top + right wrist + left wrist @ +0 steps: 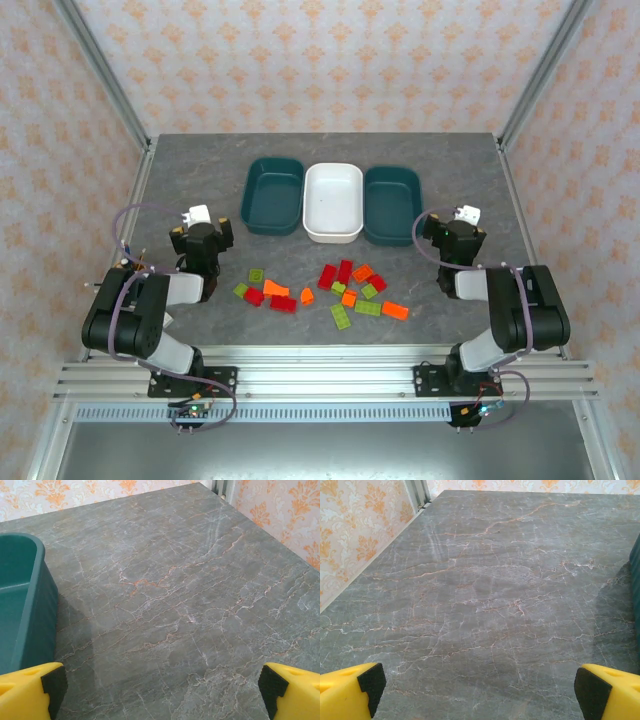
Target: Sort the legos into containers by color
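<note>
Right now we are holding both the left fingers (350, 690) and the right fingers (30, 690) wide apart over the worktop (480, 605), while the legos (328, 277) are lying scattered between our arms, near the three containers (333, 236).

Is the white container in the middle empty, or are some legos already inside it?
Empty. The white container shows a bare floor; all legos lie on the table before it.
</note>
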